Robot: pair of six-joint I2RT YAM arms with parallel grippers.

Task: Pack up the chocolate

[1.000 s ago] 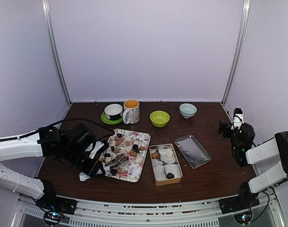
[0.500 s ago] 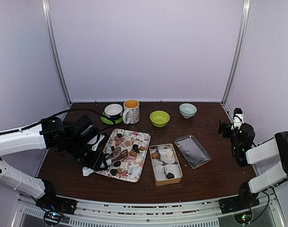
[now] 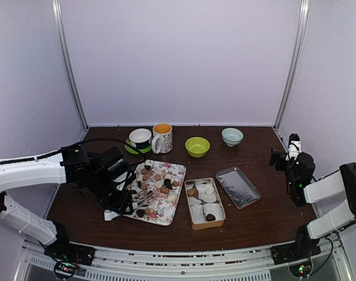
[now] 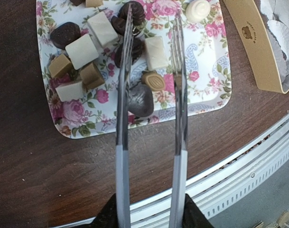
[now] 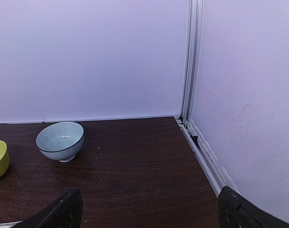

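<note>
The chocolate (image 3: 157, 178) is many small dark, light brown and white pieces on a floral tray (image 3: 179, 170). My left gripper (image 3: 124, 202) is shut on metal tongs (image 3: 144, 196) at the tray's near left corner. In the left wrist view the tongs (image 4: 123, 142) stand open over the tray (image 4: 206, 57), with a dark piece (image 4: 140, 100) and a light brown oval piece (image 4: 154, 81) between the arms; my gripper (image 4: 150, 213) holds their base. The tan tin (image 3: 205, 203) right of the tray holds three pieces in paper cups. My right gripper (image 3: 277, 158) is open and empty at the far right.
The tin's metal lid (image 3: 238, 187) lies right of the tin. At the back stand a cup on a green saucer (image 3: 140, 138), a mug (image 3: 162, 137), a green bowl (image 3: 197, 146) and a blue-white bowl (image 3: 232, 136), which also shows in the right wrist view (image 5: 60, 140).
My left gripper has turned a little but hardly moved, keeping the tongs over the floral tray. The right arm has not moved.
</note>
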